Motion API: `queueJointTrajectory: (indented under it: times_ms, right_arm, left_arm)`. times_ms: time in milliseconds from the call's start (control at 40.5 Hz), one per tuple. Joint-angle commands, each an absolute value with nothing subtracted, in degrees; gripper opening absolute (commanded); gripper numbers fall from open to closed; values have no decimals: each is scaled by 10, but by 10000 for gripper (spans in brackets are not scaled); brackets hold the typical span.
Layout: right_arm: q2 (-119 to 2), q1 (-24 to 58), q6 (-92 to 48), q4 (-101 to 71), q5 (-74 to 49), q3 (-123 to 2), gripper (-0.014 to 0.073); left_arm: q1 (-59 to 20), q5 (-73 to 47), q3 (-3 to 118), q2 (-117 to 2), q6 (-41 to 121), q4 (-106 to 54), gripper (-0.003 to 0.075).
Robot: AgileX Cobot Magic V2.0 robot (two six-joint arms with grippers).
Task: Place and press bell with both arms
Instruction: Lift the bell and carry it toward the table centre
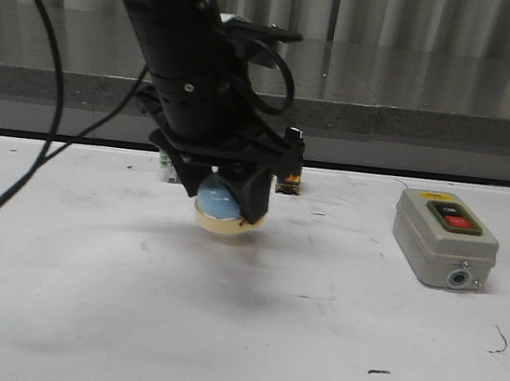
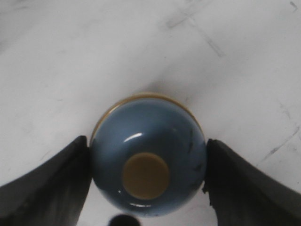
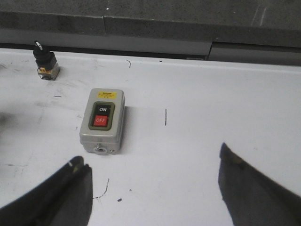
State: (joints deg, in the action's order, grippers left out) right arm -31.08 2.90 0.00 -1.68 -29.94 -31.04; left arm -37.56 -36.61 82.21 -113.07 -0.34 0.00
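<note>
The bell (image 1: 218,206), a light-blue dome on a cream base, sits between the fingers of my left gripper (image 1: 226,213), just left of the table's middle. I cannot tell whether its base touches the table or hangs just above it. In the left wrist view the bell (image 2: 148,155) shows its cream button (image 2: 145,175), and my left gripper (image 2: 146,153) is shut on it, a black finger (image 2: 51,186) pressed to each side of the dome. My right gripper (image 3: 151,157) is open above bare table and holds nothing. It is out of the front view.
A grey ON/OFF switch box (image 1: 442,236) lies on the right of the table; the right wrist view shows the same switch box (image 3: 102,121) ahead of my right gripper. A small black-knobbed switch (image 1: 288,171) stands behind the left arm. A raised grey ledge (image 1: 414,127) runs along the back.
</note>
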Motion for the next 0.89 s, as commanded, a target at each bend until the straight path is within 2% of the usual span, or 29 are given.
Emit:
queueJointTrajectory:
  times_ms: [0,247,445,519,717,865]
  right_arm:
    - [-316,25,-8,-12,-256,-330,572]
    - [-316,25,-8,-12,-256,-330,572]
    - [-316,25,-8,-12,-256,-330,572]
    - [-316,25,-8,-12,-256,-330,572]
    - [-316,25,-8,-12,-256,-330,572]
    - [-316,25,-8,-12,-256,-330,572]
  left_arm:
    - [-393,-351,867,-1128,-6,0,369]
    - [-403,-359,910,-1170,-6,-3,383]
    - [-403,-377,924,-1185,-6,-5,531]
    - [-403,-377,927,-1185,-6,-12,566]
    - [-403,-384,938,-1168,-6,-22,568]
    - [-400,-409,929,-1112,-6,-23,565]
